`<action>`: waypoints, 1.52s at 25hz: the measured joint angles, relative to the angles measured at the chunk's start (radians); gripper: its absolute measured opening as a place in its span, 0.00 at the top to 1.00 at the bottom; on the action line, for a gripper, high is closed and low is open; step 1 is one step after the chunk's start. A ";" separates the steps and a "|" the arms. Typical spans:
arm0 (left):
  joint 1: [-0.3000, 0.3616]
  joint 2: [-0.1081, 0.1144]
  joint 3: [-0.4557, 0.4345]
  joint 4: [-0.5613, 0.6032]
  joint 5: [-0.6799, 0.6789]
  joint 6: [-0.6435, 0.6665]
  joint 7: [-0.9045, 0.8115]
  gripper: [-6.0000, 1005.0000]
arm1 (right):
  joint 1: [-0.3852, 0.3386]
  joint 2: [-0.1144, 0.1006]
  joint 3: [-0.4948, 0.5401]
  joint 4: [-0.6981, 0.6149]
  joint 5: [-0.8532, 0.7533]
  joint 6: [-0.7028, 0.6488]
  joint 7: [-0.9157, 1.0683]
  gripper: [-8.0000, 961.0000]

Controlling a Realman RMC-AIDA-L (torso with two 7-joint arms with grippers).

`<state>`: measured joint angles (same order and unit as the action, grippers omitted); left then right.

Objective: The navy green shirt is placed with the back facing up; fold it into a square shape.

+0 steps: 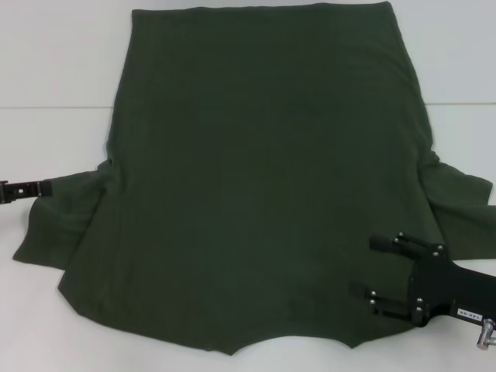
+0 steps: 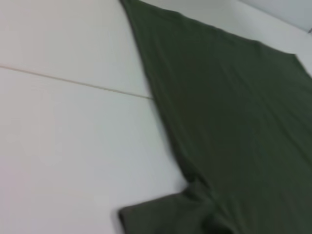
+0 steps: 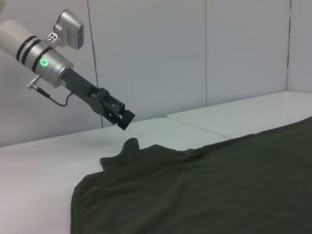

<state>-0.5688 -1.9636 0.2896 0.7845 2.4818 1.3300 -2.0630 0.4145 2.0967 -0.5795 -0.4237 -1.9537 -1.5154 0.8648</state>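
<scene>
1. The dark green shirt lies spread flat across the white table, plain side up, hem at the far edge, neckline notch at the near edge.
2. Both short sleeves stick out sideways, each a little rumpled against the tabletop.
3. Left gripper sits at the tip of the left sleeve, right at the cloth edge; it is open, not pinching fabric.
4. From the right wrist view, that same left gripper hangs tilted just above a raised peak of the sleeve, a green light glowing on its wrist.
5. Right gripper hovers over the shirt's near right corner, its two fingers spread apart, nothing between them.
6. No containers anywhere; a seam line runs across the table.
</scene>
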 joint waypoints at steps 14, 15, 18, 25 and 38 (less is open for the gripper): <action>0.001 -0.021 0.026 -0.064 0.000 -0.088 0.054 0.12 | 0.015 0.000 0.000 0.003 0.000 0.014 0.000 0.11; 0.001 -0.021 0.026 -0.067 0.000 -0.094 0.058 0.12 | 0.017 0.000 0.000 0.006 -0.001 0.015 0.000 0.11; 0.000 -0.023 0.027 -0.075 0.000 -0.100 0.069 0.12 | 0.020 -0.001 0.000 0.011 -0.001 0.016 0.000 0.11; 0.003 -0.029 0.048 -0.082 0.001 -0.101 0.075 0.12 | 0.020 -0.001 0.000 0.011 -0.001 0.017 0.000 0.11; 0.003 -0.052 0.129 -0.062 0.002 -0.102 0.104 0.14 | 0.010 -0.001 0.000 0.011 0.002 0.010 0.000 0.11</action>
<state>-0.5661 -2.0158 0.4190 0.7228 2.4834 1.2285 -1.9588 0.4246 2.0954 -0.5799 -0.4125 -1.9520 -1.5052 0.8652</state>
